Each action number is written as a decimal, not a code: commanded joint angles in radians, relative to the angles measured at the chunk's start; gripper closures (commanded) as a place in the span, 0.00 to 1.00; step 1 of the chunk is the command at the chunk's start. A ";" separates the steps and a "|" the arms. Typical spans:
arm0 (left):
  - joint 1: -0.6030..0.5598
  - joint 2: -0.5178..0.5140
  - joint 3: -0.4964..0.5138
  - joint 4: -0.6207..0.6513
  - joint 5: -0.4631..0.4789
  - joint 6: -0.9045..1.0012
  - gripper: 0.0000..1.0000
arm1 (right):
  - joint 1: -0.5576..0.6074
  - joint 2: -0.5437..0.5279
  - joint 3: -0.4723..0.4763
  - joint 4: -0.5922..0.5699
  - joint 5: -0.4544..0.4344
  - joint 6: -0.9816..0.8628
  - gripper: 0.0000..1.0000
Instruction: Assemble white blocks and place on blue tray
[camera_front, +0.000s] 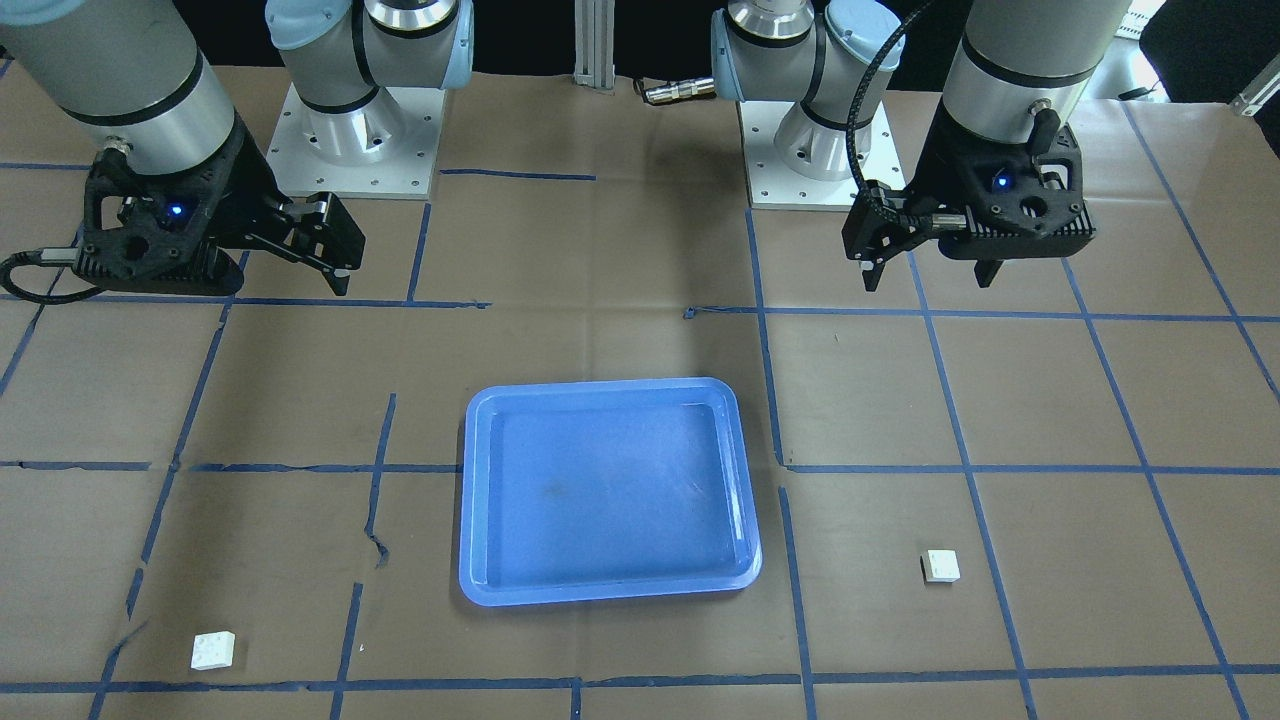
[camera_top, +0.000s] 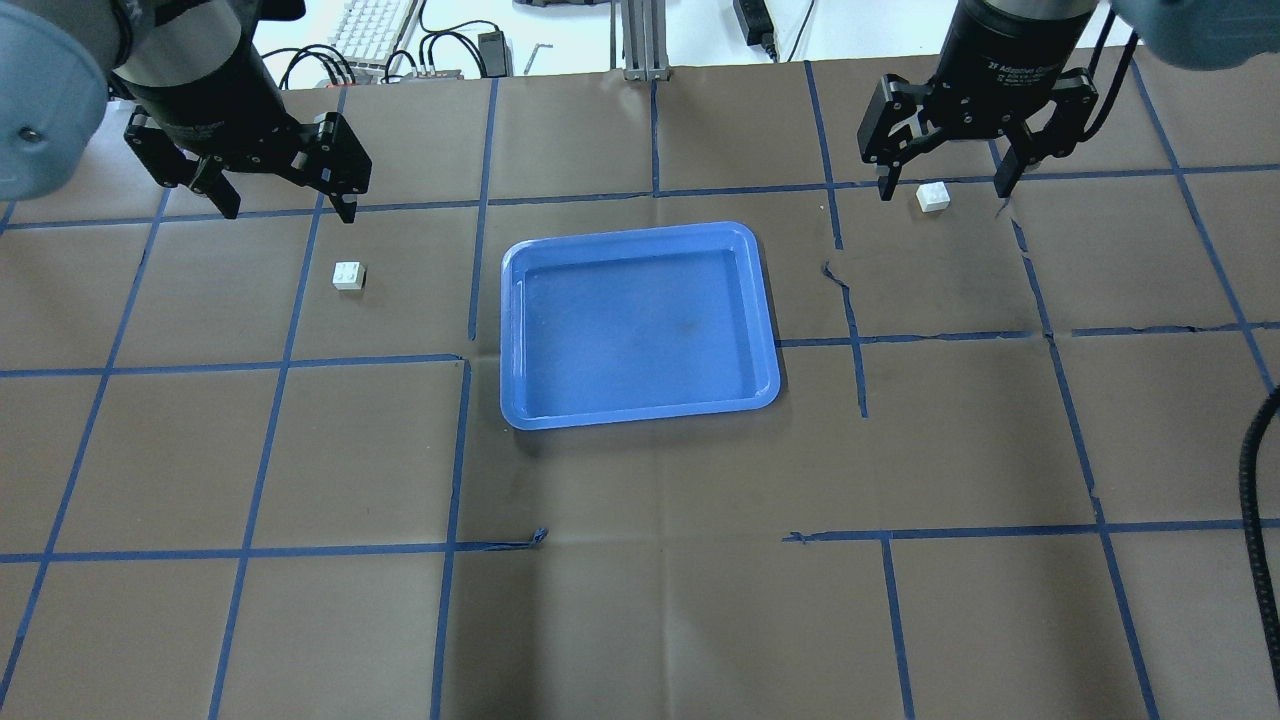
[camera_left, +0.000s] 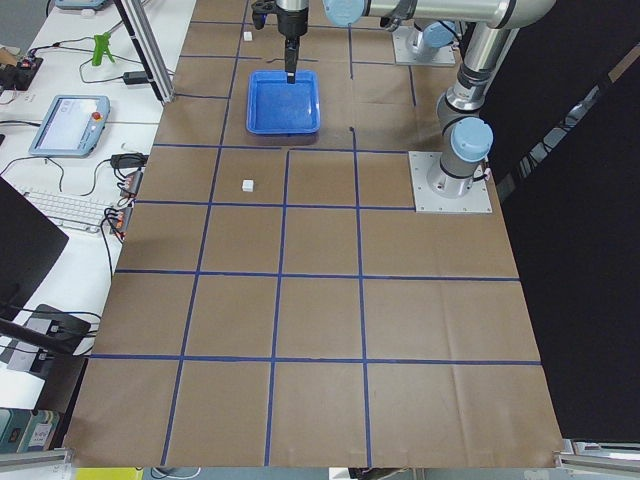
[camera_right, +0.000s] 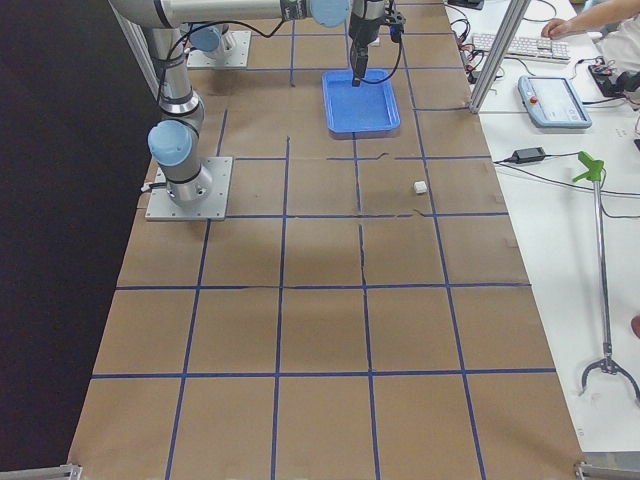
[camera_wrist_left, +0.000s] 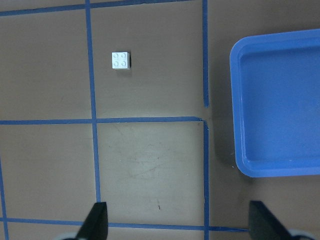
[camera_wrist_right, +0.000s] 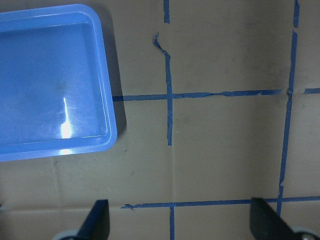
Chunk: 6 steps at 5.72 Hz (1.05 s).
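Table (camera_top: 640, 600): blue tray (camera_top: 640, 320) between white blocks (camera_top: 348, 275) (camera_top: 932, 196).

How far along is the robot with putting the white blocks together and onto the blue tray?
Nothing looks done: the blue tray is empty. One white block lies on the table on the tray's left-arm side, and the other white block on its right-arm side, unjoined. Nothing is in hand; the left gripper and right gripper hang open, empty. Left to do: grasping, joining, placing on the tray.
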 joint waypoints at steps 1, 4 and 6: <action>0.000 0.008 -0.005 -0.007 0.000 0.000 0.00 | -0.002 0.002 0.001 0.000 0.000 0.000 0.00; 0.006 -0.004 -0.006 0.003 -0.009 0.010 0.00 | -0.003 0.004 -0.001 0.000 -0.005 -0.015 0.00; 0.033 -0.002 -0.008 0.003 -0.005 0.018 0.00 | -0.005 0.004 -0.007 -0.020 -0.002 -0.268 0.00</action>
